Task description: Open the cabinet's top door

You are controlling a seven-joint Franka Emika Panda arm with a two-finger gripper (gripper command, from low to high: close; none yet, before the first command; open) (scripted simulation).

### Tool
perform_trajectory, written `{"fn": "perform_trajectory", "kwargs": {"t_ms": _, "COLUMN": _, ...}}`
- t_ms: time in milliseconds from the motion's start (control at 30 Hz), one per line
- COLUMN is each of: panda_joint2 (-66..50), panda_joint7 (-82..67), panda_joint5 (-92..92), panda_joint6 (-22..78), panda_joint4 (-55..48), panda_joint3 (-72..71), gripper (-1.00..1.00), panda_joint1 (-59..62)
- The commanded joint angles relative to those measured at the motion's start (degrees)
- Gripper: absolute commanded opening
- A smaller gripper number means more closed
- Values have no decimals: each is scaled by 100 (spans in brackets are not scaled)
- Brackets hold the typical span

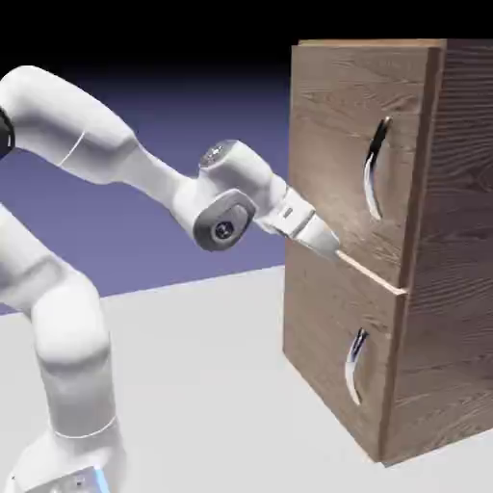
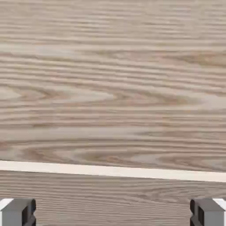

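Observation:
The brown wood-grain cabinet [image 1: 448, 289] stands at the exterior view's right. The top door [image 1: 332, 125] is the taller upper panel, and its long curved silver handle [image 1: 374, 169] sits near its right side. Below it is the smaller door [image 1: 323, 337] with a shorter handle [image 1: 354, 366]. A thin pale strip [image 1: 371, 272] runs along the seam between the two doors. My gripper [image 1: 334, 250] is near the middle of that seam, close against the wood, left of and below the long handle. In the hand view the gripper [image 2: 113, 214] is open, with wood grain and the pale strip [image 2: 113, 171] filling the picture.
The cabinet rests on a pale grey table [image 1: 212, 385]. The arm's elbow and forearm [image 1: 144, 164] stretch from the left toward the cabinet front. The base column [image 1: 77, 385] rises at the lower left.

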State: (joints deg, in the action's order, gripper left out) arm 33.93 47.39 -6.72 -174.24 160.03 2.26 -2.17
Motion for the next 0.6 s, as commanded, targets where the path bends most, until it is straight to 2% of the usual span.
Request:
{"fn": "perform_trajectory", "kwargs": {"t_ms": 0, "panda_joint2": 47, "panda_joint7": 183, "panda_joint5": -250, "panda_joint6": -9, "panda_joint4": -36, "panda_joint3": 84, "gripper": 0, "panda_joint1": -55}}
{"fn": "perform_trajectory", "kwargs": {"t_ms": 567, "panda_joint2": 850, "panda_joint7": 3292, "panda_joint5": -4486, "panda_joint6": -158, "panda_joint4": -645, "panda_joint3": 1509, "gripper": 0, "panda_joint1": -988}}
